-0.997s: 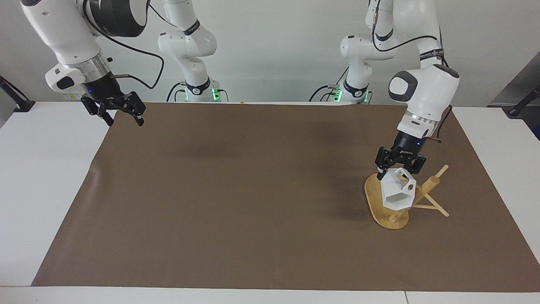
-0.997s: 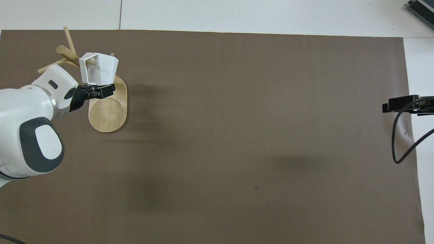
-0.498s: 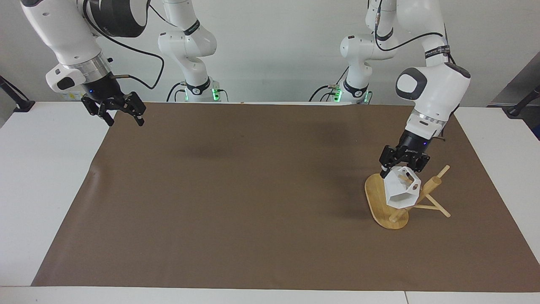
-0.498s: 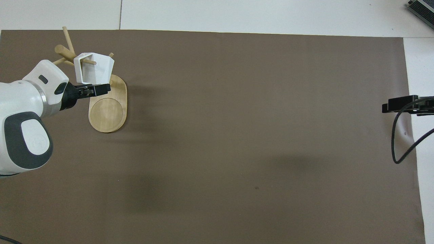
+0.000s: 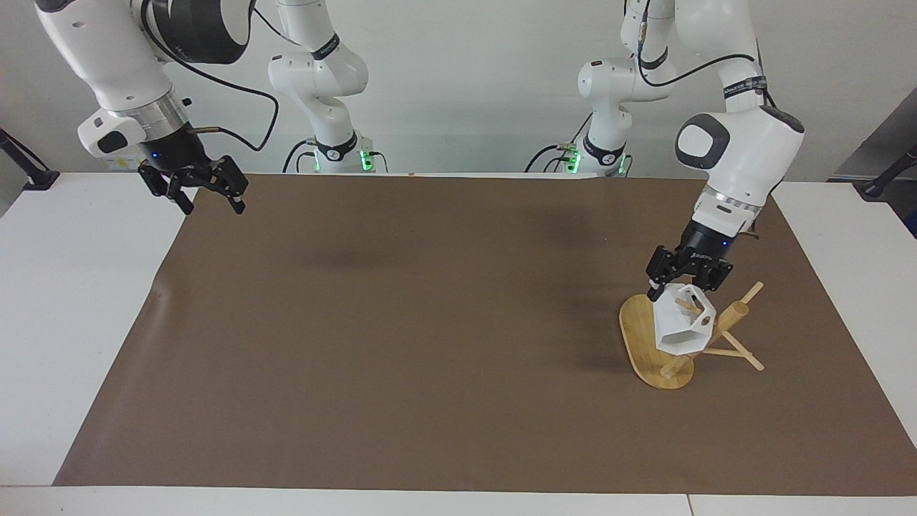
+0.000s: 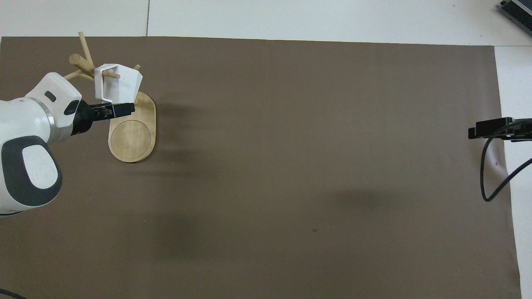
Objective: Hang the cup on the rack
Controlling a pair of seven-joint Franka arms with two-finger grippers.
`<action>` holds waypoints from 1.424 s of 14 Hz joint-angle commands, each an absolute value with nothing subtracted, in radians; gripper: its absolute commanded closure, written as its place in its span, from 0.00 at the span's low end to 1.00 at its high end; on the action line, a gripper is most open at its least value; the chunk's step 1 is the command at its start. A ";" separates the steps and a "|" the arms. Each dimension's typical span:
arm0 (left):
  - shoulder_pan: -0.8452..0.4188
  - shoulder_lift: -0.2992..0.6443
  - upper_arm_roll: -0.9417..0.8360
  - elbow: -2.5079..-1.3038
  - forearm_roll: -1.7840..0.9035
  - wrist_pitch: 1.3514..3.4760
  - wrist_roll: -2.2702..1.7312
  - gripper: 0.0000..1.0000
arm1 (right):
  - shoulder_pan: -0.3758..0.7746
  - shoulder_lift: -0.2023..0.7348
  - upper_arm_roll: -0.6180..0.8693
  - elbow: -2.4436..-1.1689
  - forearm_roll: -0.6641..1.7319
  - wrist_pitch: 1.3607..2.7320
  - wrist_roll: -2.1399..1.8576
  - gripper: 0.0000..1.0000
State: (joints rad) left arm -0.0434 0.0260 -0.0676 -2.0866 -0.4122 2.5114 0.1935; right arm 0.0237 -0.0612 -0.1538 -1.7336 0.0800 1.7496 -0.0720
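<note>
The white faceted cup (image 5: 680, 326) (image 6: 120, 81) hangs on the bamboo rack (image 5: 637, 337) (image 6: 133, 133), at the left arm's end of the table. A thin peg runs through its handle. My left gripper (image 5: 684, 289) (image 6: 118, 109) sits right at the cup's upper edge, over the rack's oval base. Whether it still grips the cup does not show. My right gripper (image 5: 213, 206) (image 6: 474, 132) waits open and empty in the air over the mat's corner at the right arm's end.
A brown mat (image 5: 401, 322) covers most of the white table (image 5: 71, 301). The rack's other pegs (image 5: 745, 355) stick out toward the table's end. A black cable (image 6: 488, 174) hangs from the right arm.
The left arm carried the cup a little toward the rack's post, so the peg now sits deeper in the handle. The right arm has not moved.
</note>
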 commanded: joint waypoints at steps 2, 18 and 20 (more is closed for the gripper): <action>-0.034 0.020 -0.067 -2.031 -0.413 2.424 0.186 0.00 | 0.031 -0.083 -0.147 -1.756 0.055 1.755 -0.083 0.00; 0.003 -0.014 -0.055 -1.580 -0.014 1.668 0.190 0.00 | 0.031 -0.083 -0.149 -1.756 0.055 1.755 -0.083 0.00; 0.012 -0.018 -0.055 -1.582 -0.014 1.629 0.186 0.00 | 0.031 -0.083 -0.149 -1.756 0.055 1.755 -0.083 0.00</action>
State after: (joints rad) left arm 0.0060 -0.0364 -0.0519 -1.6127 -0.0333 1.6798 0.1931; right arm 0.0327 -0.0613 -0.1533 -1.7337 0.0800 1.7495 -0.0720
